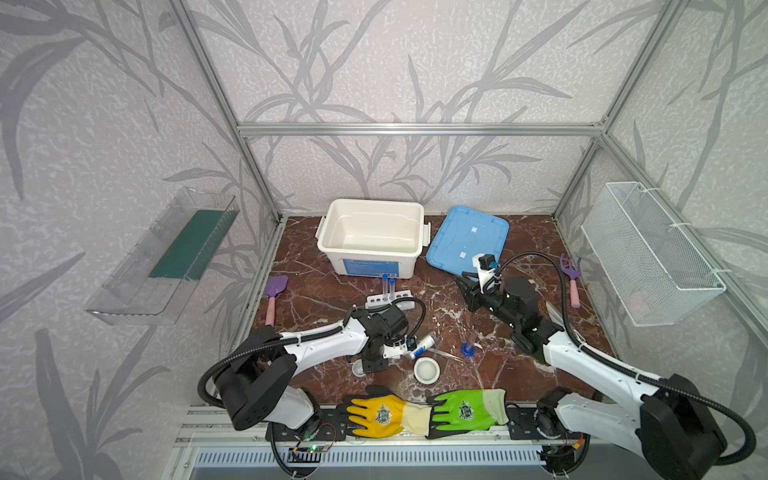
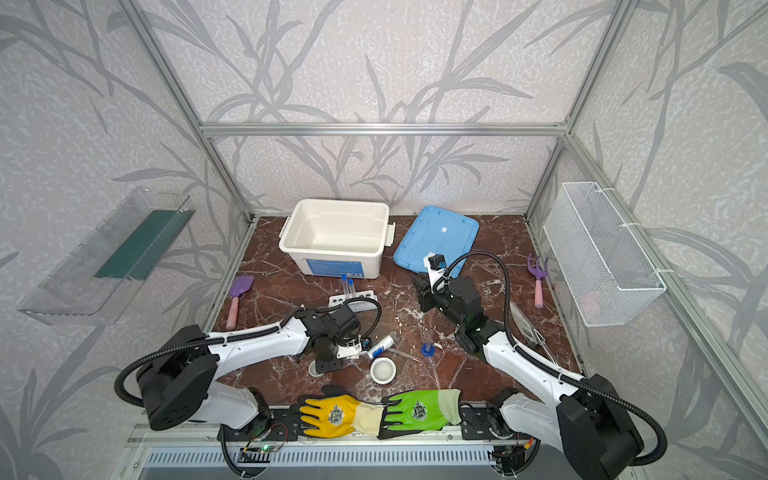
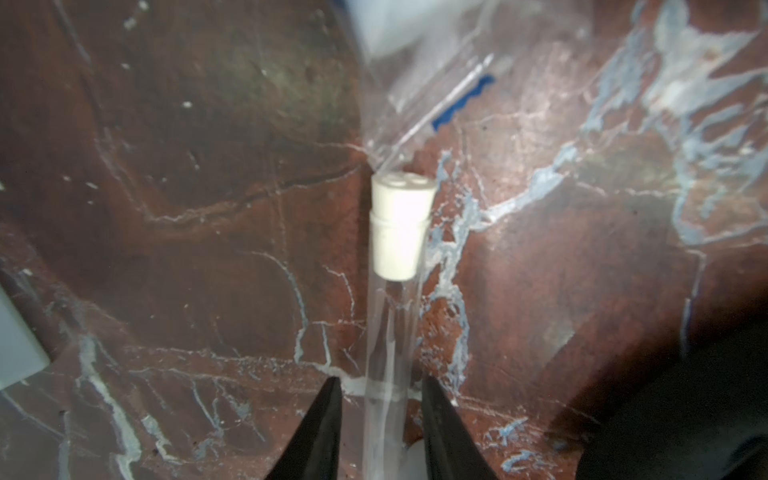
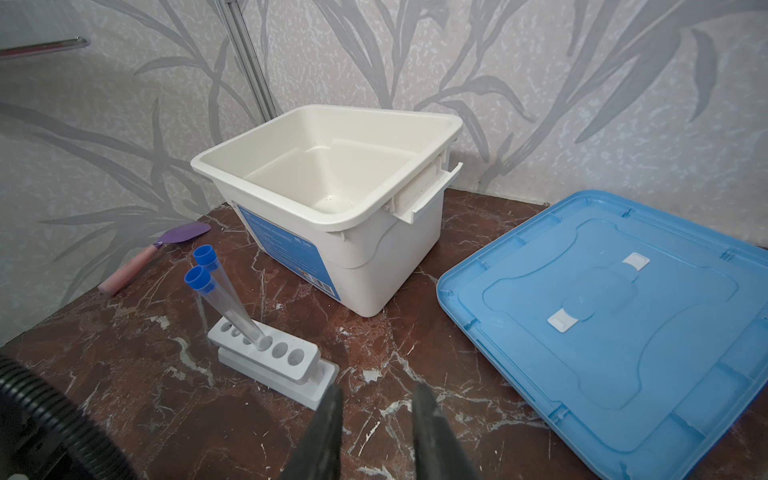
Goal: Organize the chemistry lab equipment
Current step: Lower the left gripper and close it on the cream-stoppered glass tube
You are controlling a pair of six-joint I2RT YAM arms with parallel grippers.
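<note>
My left pincer (image 3: 380, 382) open, astride white-capped tube (image 3: 392, 332) lying on counter (image 3: 166, 208), low to pinch its body | my right pincer (image 4: 377, 388) open, empty, facing rack (image 4: 286, 374) | I reckon tube goes there

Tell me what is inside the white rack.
Two blue-capped test tubes lean in the white rack; its other four holes show empty. Their lower ends are hidden inside the rack.
</note>
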